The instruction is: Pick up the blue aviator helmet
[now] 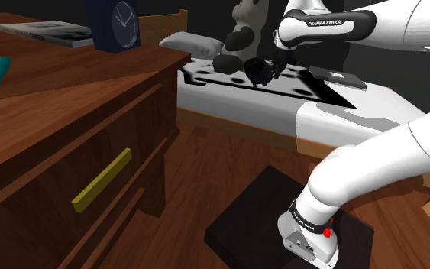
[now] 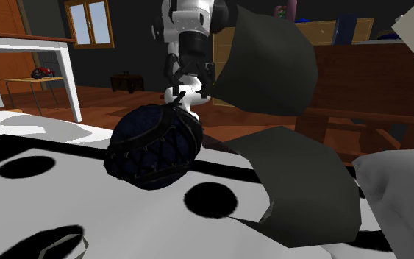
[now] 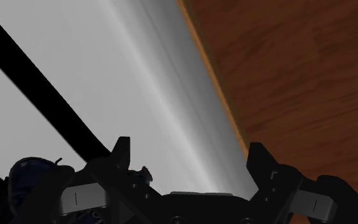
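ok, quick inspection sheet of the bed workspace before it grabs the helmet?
surface: bed cover, white with black spots.
job's things: dark blue helmet resting on the cover, not held.
clutter: large stuffed toy with dark grey feet beside the helmet.
grippers: pincer open; the helmet sits beside it, not between the jaws.
cables: nothing seen.
surroundings: wooden dresser with a clock; wood floor.

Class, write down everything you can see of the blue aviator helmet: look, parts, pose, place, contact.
The helmet is a rounded, dark navy shell with a quilted-looking surface, crossed by black straps. It lies on the white, black-spotted bedcover. The open gripper hangs close above it. In the wrist view the helmet sits beside one finger, not between them.
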Action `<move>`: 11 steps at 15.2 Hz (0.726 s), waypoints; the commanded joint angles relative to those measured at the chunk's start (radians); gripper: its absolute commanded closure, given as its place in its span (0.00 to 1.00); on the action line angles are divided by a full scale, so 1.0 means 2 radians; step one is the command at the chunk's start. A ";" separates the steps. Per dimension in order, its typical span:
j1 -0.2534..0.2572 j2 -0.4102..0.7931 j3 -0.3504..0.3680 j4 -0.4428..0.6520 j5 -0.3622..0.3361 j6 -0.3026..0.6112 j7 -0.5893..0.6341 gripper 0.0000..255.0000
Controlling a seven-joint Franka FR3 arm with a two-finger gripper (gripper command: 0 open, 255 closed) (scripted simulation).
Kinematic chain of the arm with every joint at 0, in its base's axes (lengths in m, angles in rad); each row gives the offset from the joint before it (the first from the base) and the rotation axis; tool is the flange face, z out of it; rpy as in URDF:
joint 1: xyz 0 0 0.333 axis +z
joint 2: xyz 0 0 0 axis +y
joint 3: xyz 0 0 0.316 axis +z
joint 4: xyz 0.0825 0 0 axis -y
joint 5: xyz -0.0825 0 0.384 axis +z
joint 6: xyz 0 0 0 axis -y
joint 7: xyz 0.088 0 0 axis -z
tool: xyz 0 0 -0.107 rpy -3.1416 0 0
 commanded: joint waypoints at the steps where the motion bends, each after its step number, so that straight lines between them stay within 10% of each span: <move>1: 0.000 0.029 -0.019 0.023 0.003 0.018 -0.021 0.00; 11: -0.002 0.174 -0.115 0.149 0.078 0.085 -0.148 0.00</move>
